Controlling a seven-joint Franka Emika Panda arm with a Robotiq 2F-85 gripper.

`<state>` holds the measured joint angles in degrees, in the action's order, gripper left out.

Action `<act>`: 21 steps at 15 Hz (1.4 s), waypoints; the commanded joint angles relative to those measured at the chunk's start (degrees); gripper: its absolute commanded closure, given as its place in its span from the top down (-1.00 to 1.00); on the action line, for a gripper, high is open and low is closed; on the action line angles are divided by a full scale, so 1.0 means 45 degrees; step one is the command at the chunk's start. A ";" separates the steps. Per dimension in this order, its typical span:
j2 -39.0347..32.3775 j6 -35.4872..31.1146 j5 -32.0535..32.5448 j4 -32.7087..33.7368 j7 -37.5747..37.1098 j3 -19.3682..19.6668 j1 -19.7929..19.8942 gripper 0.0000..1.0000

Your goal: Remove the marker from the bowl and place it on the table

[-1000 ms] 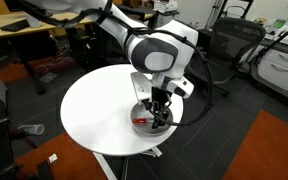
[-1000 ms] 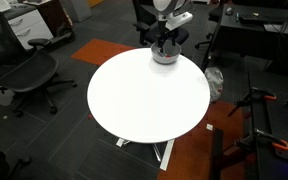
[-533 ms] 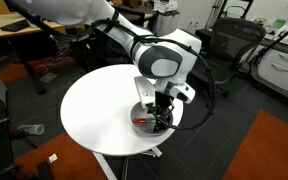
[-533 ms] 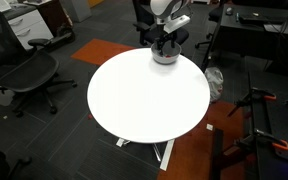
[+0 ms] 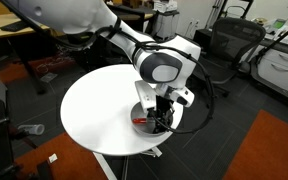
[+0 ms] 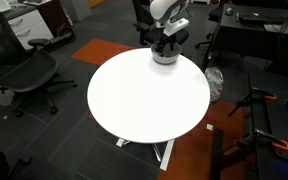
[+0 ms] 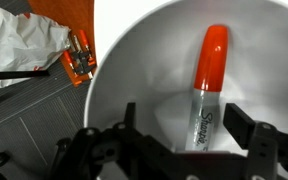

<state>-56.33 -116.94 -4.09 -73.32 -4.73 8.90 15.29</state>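
The marker (image 7: 206,85) lies in the bowl (image 7: 134,60), red cap pointing away from me and grey barrel towards me. My gripper (image 7: 184,118) is open and down inside the bowl, one finger on each side of the barrel without touching it. In an exterior view the gripper (image 5: 161,114) reaches into the grey bowl (image 5: 144,124) near the edge of the round white table (image 5: 99,110), and the marker's red end (image 5: 138,121) shows. In an exterior view the arm hides most of the bowl (image 6: 165,58) at the far edge of the table (image 6: 144,100); the marker is hidden there.
Below the table's edge lie a crumpled white plastic bag and an orange item (image 7: 79,58) on the dark floor. Office chairs (image 6: 24,75) (image 5: 234,45) stand around the table. An orange rug (image 5: 274,150) lies on one side.
The arm has sunk slightly, bringing the gripper a little lower into the bowl. The marker and bowl have not moved.
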 commanded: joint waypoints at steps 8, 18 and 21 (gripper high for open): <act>-0.0440 0.0387 0.0004 0.0655 0.0315 -0.0205 0.0170 -0.93; 0.1553 -0.0716 0.0167 -0.2115 0.0173 -0.0098 -0.0345 -0.88; 0.2648 -0.1751 0.0427 -0.3698 -0.0013 0.0041 -0.0762 -0.88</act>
<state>-52.09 -120.09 -3.48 -79.10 -4.49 8.51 13.85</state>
